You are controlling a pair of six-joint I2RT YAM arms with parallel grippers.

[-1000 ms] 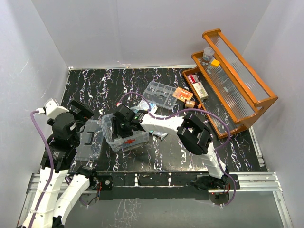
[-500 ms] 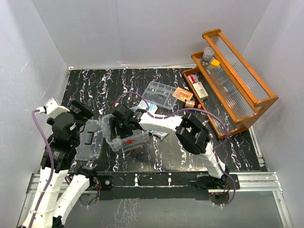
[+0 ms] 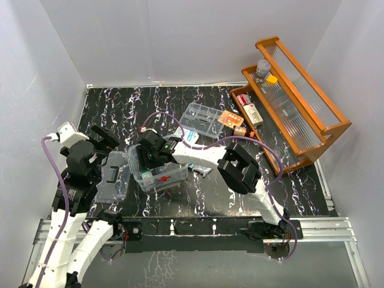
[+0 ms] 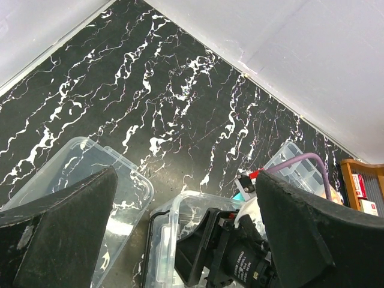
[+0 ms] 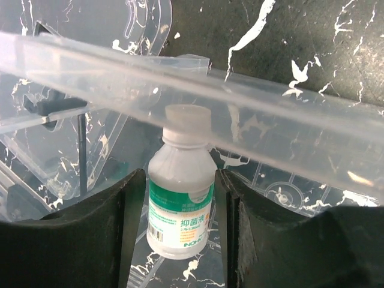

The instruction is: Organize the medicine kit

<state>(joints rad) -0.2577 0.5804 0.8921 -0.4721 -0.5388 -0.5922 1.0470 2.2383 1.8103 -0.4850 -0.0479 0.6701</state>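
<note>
- The right claw [image 5: 180, 183] is clamped on a bottle [image 5: 180, 216] inside the kit [image 3: 171, 175], left of middle.
- The left claw [image 4: 186, 179] is apart and empty, above the lid [image 3: 114, 186], left of the kit.

Top cam looks down from behind me. Both wrist cams face the medicine kit [image 3: 165, 179], right one closest.

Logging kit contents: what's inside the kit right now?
White green-labelled bottle, held in the right gripper. The gripper hides much of the kit floor; other contents can't be told.
</note>
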